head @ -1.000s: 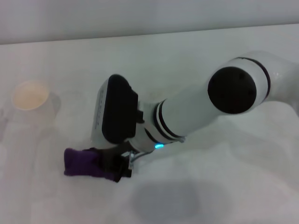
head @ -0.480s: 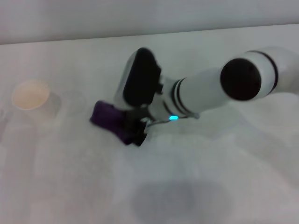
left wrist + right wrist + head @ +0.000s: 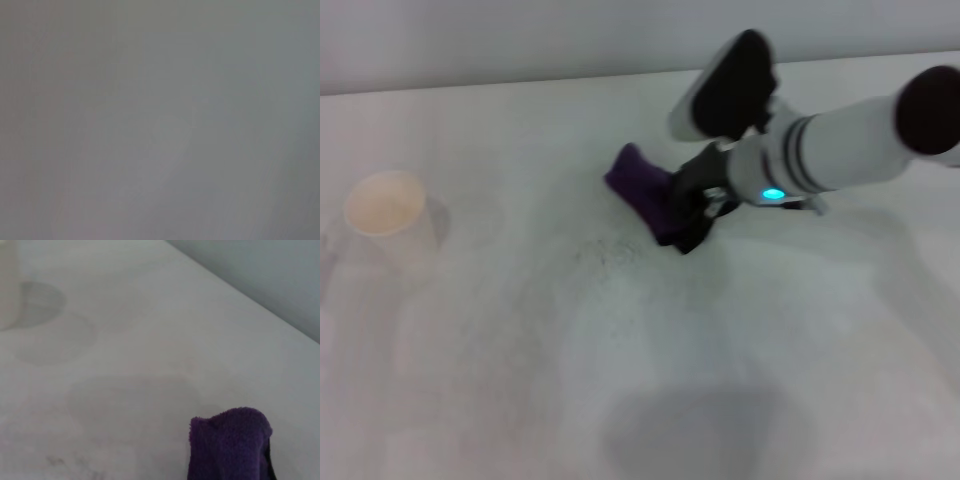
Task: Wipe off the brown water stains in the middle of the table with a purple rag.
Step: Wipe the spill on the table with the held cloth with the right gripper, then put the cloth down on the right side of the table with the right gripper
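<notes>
My right gripper (image 3: 688, 218) is shut on the purple rag (image 3: 640, 183) and holds it down on the white table (image 3: 500, 330), right of the middle and toward the back. The bunched rag sticks out to the left of the black fingers. In the right wrist view the rag (image 3: 230, 446) lies low on the table (image 3: 125, 340). No tan-brown puddle shows; only faint dark specks (image 3: 610, 255) and pale grey smears lie in front of the rag. The left gripper is out of view, and the left wrist view shows only plain grey.
A cream paper cup (image 3: 385, 207) stands at the left of the table. A grey shadow patch (image 3: 700, 425) lies near the front edge. The right arm (image 3: 850, 140) reaches in from the right across the back of the table.
My right gripper has swept the rag across the table from the front left to the back right. The arm has swung back with it. The cup has not moved.
</notes>
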